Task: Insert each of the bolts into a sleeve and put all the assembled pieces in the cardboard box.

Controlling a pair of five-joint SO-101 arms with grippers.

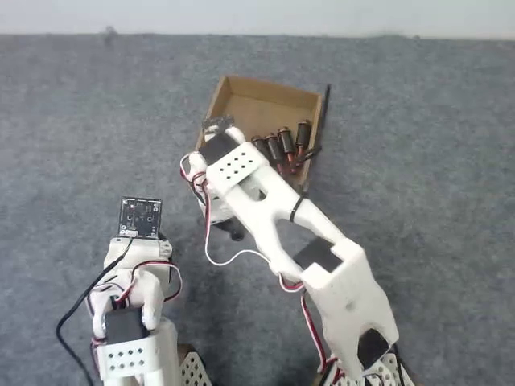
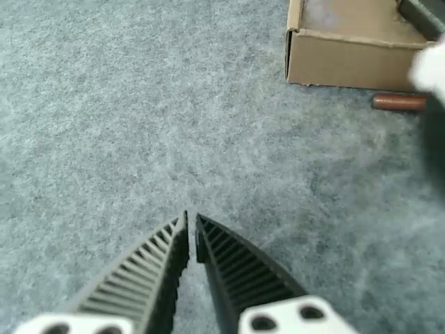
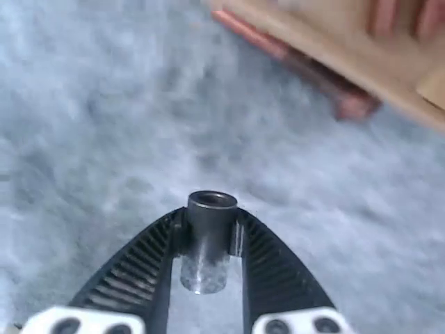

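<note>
I am watching the right claw [image 3: 208,217] pinching a short dark metal cylindrical sleeve [image 3: 206,243] between its 2 ribbed black fingers. The sleeve's open end is pointing away from the wrist, out over the grey carpeted counter [image 3: 90,104]. Beyond the claw, a long copper-coloured bolt [image 3: 278,52] is lying on the counter, right along the outer wall of the brown open-topped cardboard box [image 3: 327,42]. It is lying apart from the sleeve, with bare counter between them.

The left claw [image 2: 192,221] is hanging over the counter with its 2 fingers pressed almost together and nothing between them. The bolt and the box are sitting well ahead of it and off to one side.

From the high view, I am seeing the white right arm [image 1: 282,217] stretching across to the near side of the box. A row of dark-and-copper assembled pieces [image 1: 282,143] is lying inside the box. The white left arm [image 1: 137,322] is sitting well back from the box.
</note>
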